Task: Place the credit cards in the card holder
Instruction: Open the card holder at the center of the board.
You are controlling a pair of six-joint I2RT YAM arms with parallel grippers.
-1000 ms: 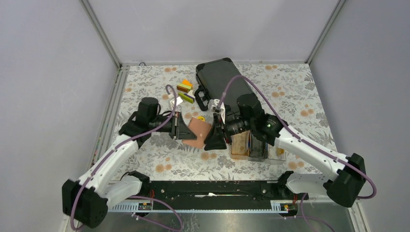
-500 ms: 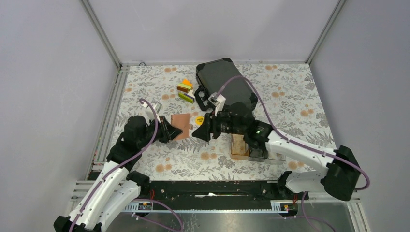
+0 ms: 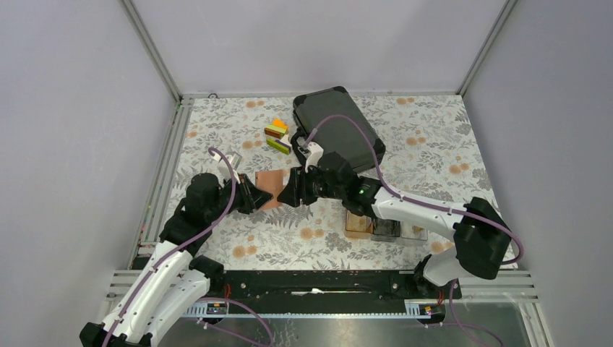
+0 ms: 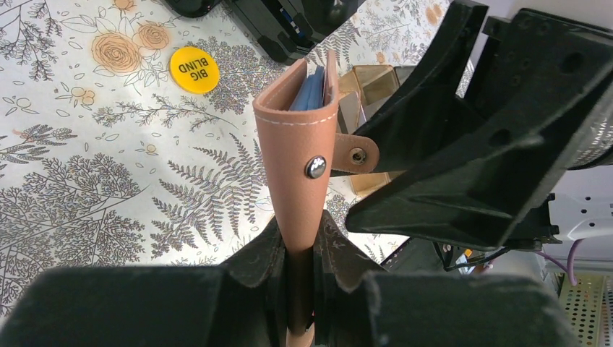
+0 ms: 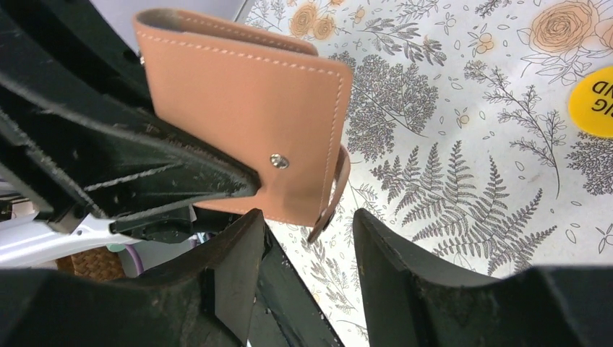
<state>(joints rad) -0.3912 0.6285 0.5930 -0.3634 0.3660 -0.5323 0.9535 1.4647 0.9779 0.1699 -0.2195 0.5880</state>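
Observation:
The card holder (image 3: 269, 185) is a salmon-pink wallet, folded shut, and it stands on edge above the table. My left gripper (image 3: 253, 196) is shut on its lower end, as the left wrist view shows: the wallet (image 4: 300, 152) rises from between the closed jaws (image 4: 318, 238). Blue-grey lining (image 4: 312, 87) shows at its top edge. My right gripper (image 3: 285, 195) is open right beside the wallet. In the right wrist view its gripper (image 5: 307, 224) sits just under the wallet (image 5: 246, 123), near the loose snap strap (image 5: 329, 206). No loose credit cards are in view.
A black hard case (image 3: 336, 123) lies at the back, with coloured blocks (image 3: 277, 136) to its left. A clear compartment tray (image 3: 383, 225) sits under the right arm. A yellow disc (image 4: 194, 69) lies on the floral cloth beside the wallet.
The left arm has drawn back to the left with the wallet, which now looks folded. The right gripper has followed it leftward and sits close against it.

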